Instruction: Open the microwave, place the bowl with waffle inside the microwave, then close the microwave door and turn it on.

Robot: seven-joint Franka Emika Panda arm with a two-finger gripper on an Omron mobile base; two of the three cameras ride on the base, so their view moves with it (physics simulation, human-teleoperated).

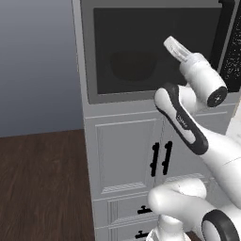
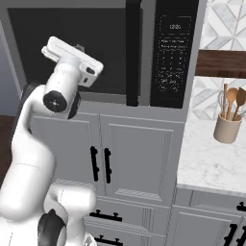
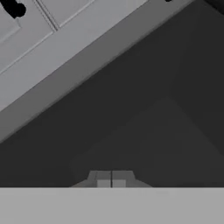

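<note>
**At the microwave front: door shut, start button left**

In front of the microwave door (image 1: 155, 52), hand (image 3: 111, 180) clenched on nothing, close to the dark glass. Behind that glass, bowl (image 1: 133, 63) dimly visible inside the microwave (image 2: 144, 53). Seemingly left: pressing start on the control strip (image 2: 174, 53). Waffle impossible to make out; fingertips hidden in both base views.

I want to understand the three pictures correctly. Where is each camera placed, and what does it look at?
Left base view: behind the arm's left, facing the microwave door; the arm rises at lower right.
Right base view: behind the arm's right, facing the door, black control strip and counter; the arm rises at lower left.
Hand view: on the hand, close to the dark glass; shut jaws at bottom.
Both base views share the door and white cabinets.
</note>
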